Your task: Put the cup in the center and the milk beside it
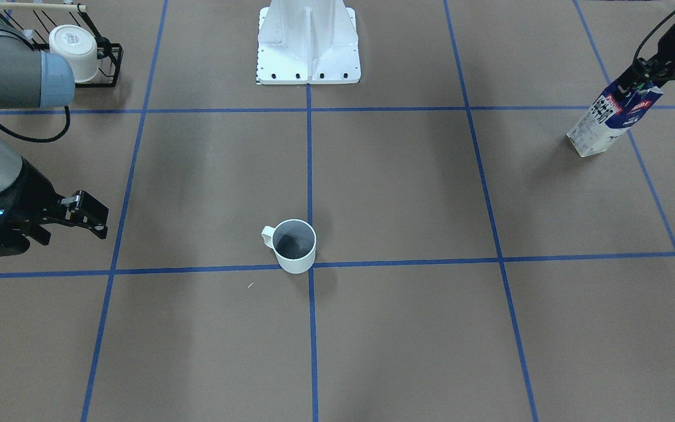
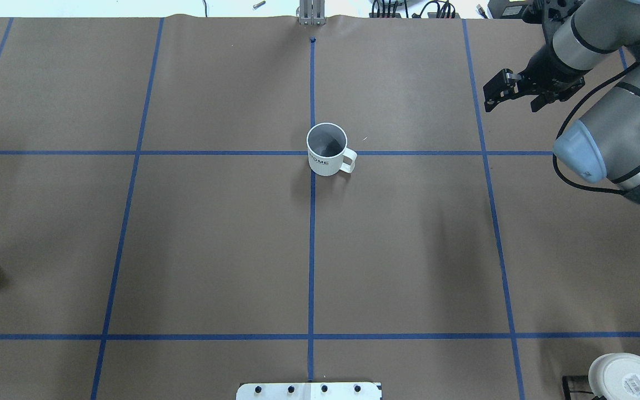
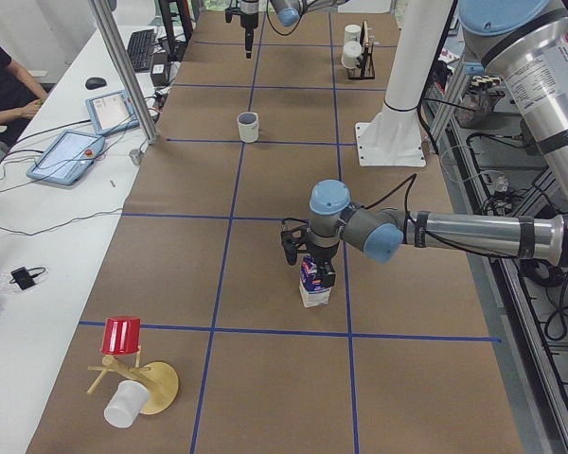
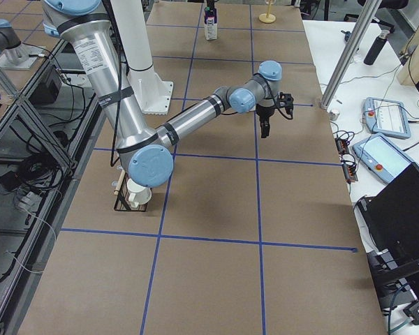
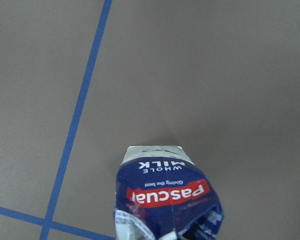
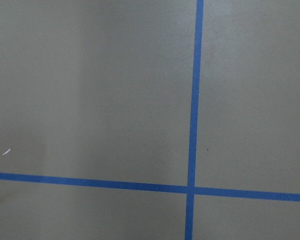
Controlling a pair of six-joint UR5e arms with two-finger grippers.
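The cup [image 1: 295, 246] is a small white mug with a grey inside. It stands upright on the blue centre line, and also shows in the overhead view [image 2: 328, 150] and far off in the left view [image 3: 249, 126]. The milk [image 1: 612, 120] is a blue, red and white carton, upright, with its base on the table far to my left. My left gripper [image 1: 636, 89] is open around its top; the left wrist view shows the carton top [image 5: 167, 200]. My right gripper [image 1: 104, 223] is open and empty, well to the right of the cup [image 2: 488, 98].
A black rack [image 1: 103, 58] holds a white cup with a sticker on its base [image 1: 74, 50], near my right arm. The robot's white base [image 1: 308, 47] is at the table's near edge. A wooden stand with a red cup [image 3: 123, 336] is at the left end.
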